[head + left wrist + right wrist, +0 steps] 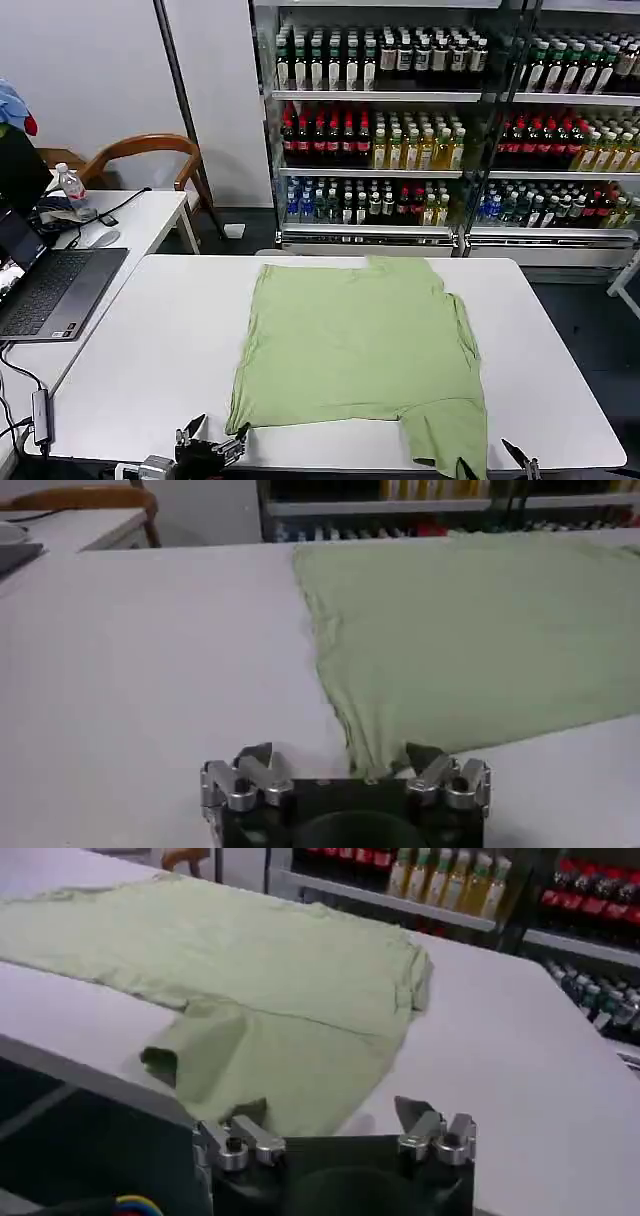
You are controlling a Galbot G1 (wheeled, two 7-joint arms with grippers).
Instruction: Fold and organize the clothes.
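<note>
— Judging from how the polo shirt (365, 350) lies, is any fold finished?

— Hardly. It is spread on the white table (150, 350), face down it seems, with a sleeve hanging over the near edge. All the folding is left.

— And the grippers?

— The left gripper (345, 772) is held spread at the shirt's near corner, nothing grasped. The right gripper (335, 1133) is parted too, just before the sleeve.

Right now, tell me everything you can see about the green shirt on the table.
The light green shirt looks like soft, thin fabric and lies spread flat on the white table, plain side up, so no buttons or print show. One short sleeve reaches to the table's near edge at the robot's right. Slight wrinkles run along its side edges. Both claws, left claw and right claw, are open near that edge, not gripping it.
</note>
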